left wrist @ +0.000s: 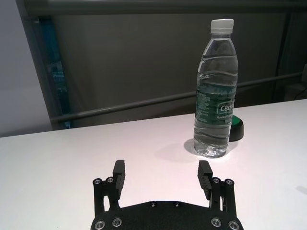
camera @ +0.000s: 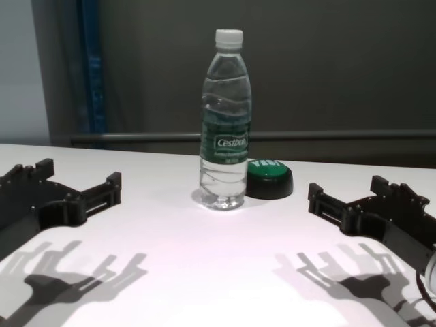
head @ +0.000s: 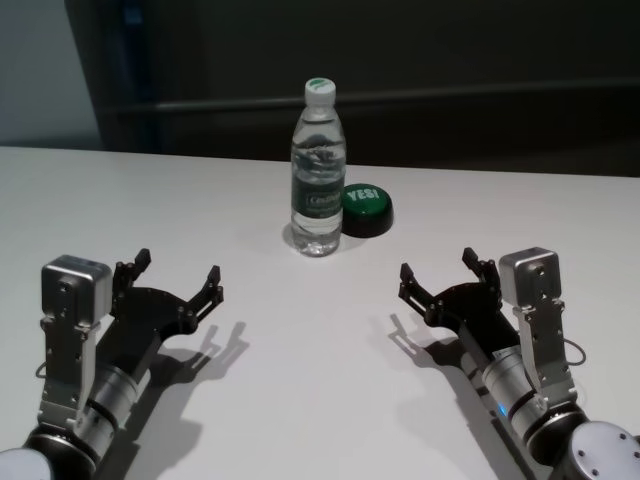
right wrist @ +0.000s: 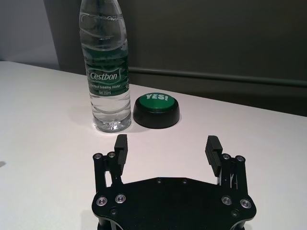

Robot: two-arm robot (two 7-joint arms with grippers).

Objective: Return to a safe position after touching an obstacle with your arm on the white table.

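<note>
The obstacle, a tall clear water bottle (head: 318, 170) with a white cap and dark green label, stands upright at the middle far part of the white table (head: 320, 400). It also shows in the chest view (camera: 225, 122), the left wrist view (left wrist: 216, 91) and the right wrist view (right wrist: 105, 72). My left gripper (head: 178, 277) is open and empty, low over the table at the near left, apart from the bottle. My right gripper (head: 440, 275) is open and empty at the near right, also apart from it.
A low round green button (head: 365, 208) on a black base sits just right of the bottle, close beside it. A dark wall with a rail runs behind the table's far edge.
</note>
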